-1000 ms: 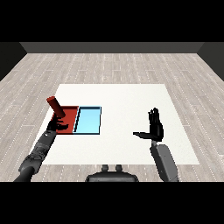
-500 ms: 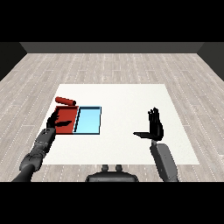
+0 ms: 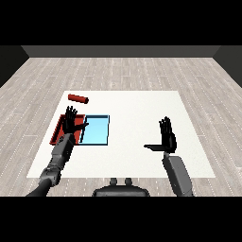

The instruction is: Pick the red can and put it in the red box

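The red can [image 3: 78,99] lies on its side on the white table, beyond the far edge of the red tray [image 3: 59,129] and outside it. My left hand [image 3: 72,122] is over the red tray with its fingers spread straight, holding nothing; the can is well beyond its fingertips. My right hand [image 3: 166,137] is raised over the right part of the table, fingers straight and thumb out to the left, nothing in it.
The light blue tray [image 3: 96,130] lies directly right of the red tray, touching it. The white table [image 3: 137,108] ends near the front at both forearms; wooden floor surrounds it.
The red can has left my left hand and moved away to the far side of the red tray, now lying flat on the table. My left hand has opened. The right hand stayed put.
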